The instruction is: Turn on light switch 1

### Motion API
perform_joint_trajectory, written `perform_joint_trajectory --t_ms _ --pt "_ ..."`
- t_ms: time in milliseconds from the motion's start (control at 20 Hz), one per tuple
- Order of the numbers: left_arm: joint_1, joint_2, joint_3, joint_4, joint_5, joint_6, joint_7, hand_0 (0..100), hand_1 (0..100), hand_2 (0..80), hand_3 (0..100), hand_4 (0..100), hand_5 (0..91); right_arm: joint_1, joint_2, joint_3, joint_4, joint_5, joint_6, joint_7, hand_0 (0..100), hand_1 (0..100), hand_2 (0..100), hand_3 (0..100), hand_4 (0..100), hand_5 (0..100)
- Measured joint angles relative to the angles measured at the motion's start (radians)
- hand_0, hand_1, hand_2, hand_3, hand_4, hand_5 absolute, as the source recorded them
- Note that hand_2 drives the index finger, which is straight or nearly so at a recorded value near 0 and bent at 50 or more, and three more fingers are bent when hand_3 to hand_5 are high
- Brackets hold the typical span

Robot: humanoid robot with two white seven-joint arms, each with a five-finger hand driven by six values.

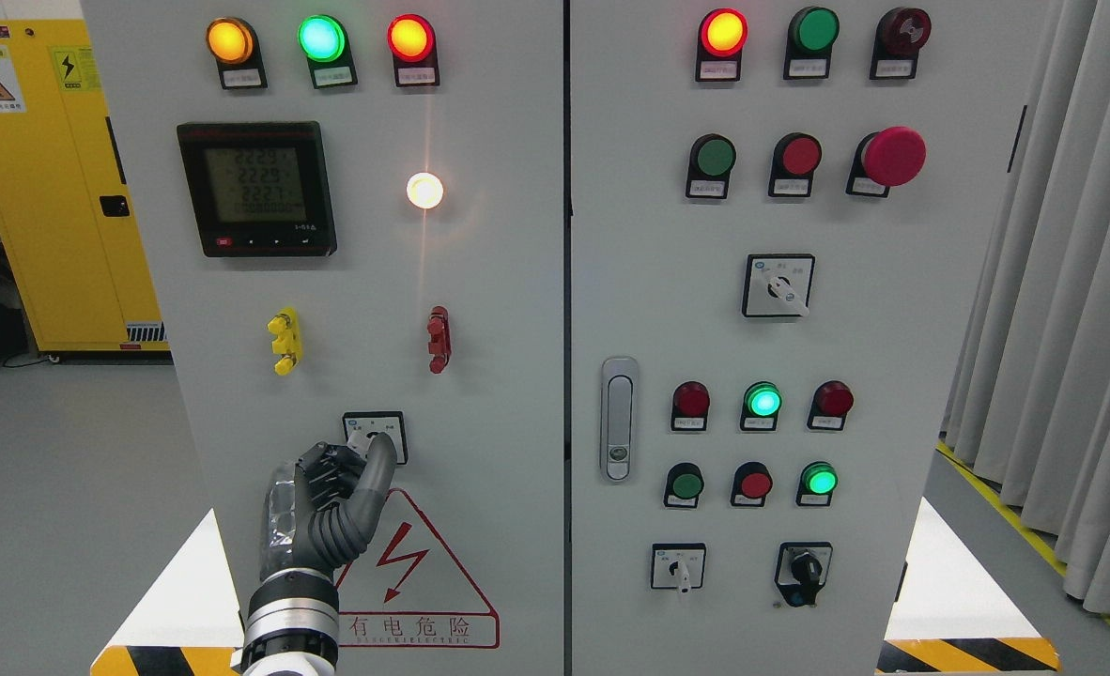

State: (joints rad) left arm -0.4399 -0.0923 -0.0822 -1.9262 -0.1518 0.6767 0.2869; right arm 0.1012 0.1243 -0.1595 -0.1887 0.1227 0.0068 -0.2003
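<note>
Grey cabinet door with the left hand at its small rotary switch, fingers curled about the knob, beneath a lit white lamp.

bright even light, sharp focus; white lamp flares, vertical glare streak on panel.

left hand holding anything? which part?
The left hand is at the rotary switch on the left door, fingers at its knob. Whether it actually grips the knob cannot be told; the hand hides it.
</note>
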Motion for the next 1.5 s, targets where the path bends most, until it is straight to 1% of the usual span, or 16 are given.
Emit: perform_joint_trajectory --t_ms 150,250,300,450,500,650,800,950,1450,1500 --pt "0.0 0.0 0.0 0.001 0.0 0.0 0.001 46 55 57.6 91 82 80.6 0.0 0.0 0.0 0.0 0.0 0.0 0.0 0 50 4 0 0 0" --pt "0.0 0.0 0.0 0.002 0.0 0.0 0.001 49 54 57.6 91 82 80.6 0.0 0.0 0.0 0.0 0.0 0.0 0.0 0 50 4 0 0 0" --pt "0.0 0.0 0.0 0.002 0.0 0.0 0.001 48 54 57.6 91 82 80.6 0.0 0.0 0.0 0.0 0.0 0.0 0.0 0 50 4 0 0 0" --pt "0.001 0.0 0.0 0.002 0.001 -0.001 0.001 43 53 57.6 91 82 80.6 0.0 0.0 0.0 0.0 0.0 0.0 0.0 0 50 4 0 0 0" --pt "0.001 0.0 0.0 0.002 0.001 -0.001 0.001 38 52 57.6 91 82 80.6 0.0 0.0 0.0 0.0 0.0 0.0 0.0 0 50 4 0 0 0" --pt "0.002 0.0 0.001 0.003 0.003 -0.001 0.002 32 52 57.7 91 82 80.6 0.0 0.0 0.0 0.0 0.0 0.0 0.0 0 50 4 0 0 0" --pt "0.003 0.0 0.001 0.003 0.006 -0.001 0.002 24 51 58.0 92 82 80.5 0.0 0.0 0.0 0.0 0.0 0.0 0.0 0 50 4 0 0 0" --pt "0.003 -0.001 0.0 0.003 0.008 -0.001 0.002 19 50 58.4 92 82 80.4 0.0 0.0 0.0 0.0 0.0 0.0 0.0 0 50 4 0 0 0" --pt "0.009 -0.003 0.0 0.002 0.015 -0.01 0.003 9 45 58.8 93 82 79.5 0.0 0.0 0.0 0.0 0.0 0.0 0.0 0 50 4 0 0 0" --pt "0.011 -0.003 0.0 0.002 0.018 -0.014 0.012 7 44 58.8 94 82 79.3 0.0 0.0 0.0 0.0 0.0 0.0 0.0 0 50 4 0 0 0"
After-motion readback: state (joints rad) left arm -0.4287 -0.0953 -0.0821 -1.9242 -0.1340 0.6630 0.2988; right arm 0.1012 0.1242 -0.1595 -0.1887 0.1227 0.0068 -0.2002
